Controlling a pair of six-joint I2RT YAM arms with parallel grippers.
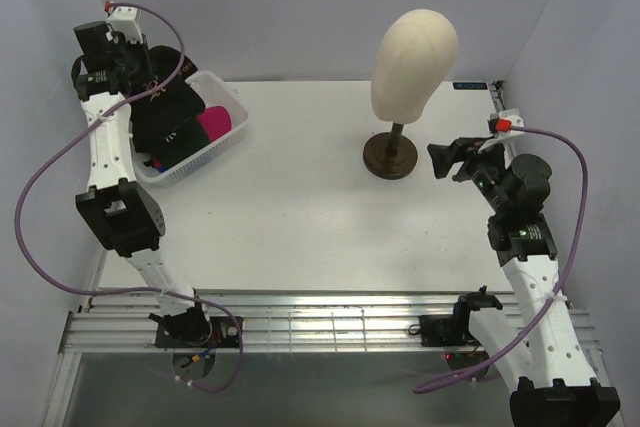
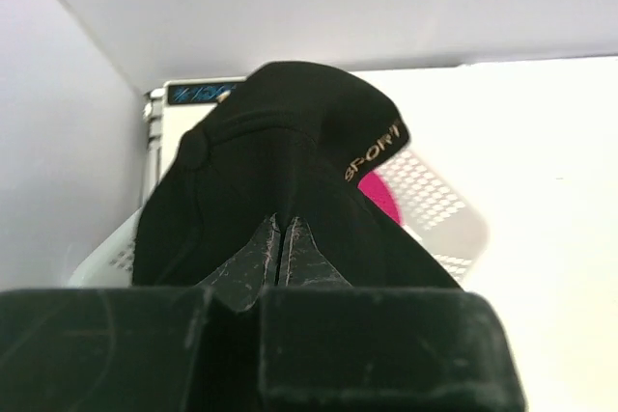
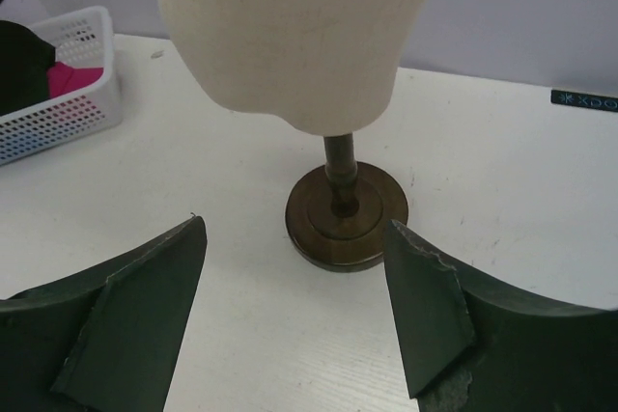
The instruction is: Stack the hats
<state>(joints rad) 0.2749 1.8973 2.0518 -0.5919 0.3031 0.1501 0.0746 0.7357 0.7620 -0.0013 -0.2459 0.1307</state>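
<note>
Black hat (image 2: 280, 142) hangs at the far left over the basket (image 1: 222, 147), its cloth pinched in the closed fingers of the left gripper (image 2: 280, 231). The magenta hat (image 1: 213, 124) and green hat (image 1: 178, 144) lie in the basket below it. The fabric looks light and limp and will likely fold, so the stiffer brim seems the surer hold. The left wrist view shows the pinch and the gold lettering. Further right, past the head (image 1: 413, 57), the right gripper (image 3: 294, 227) stands wide open and empty.
</note>
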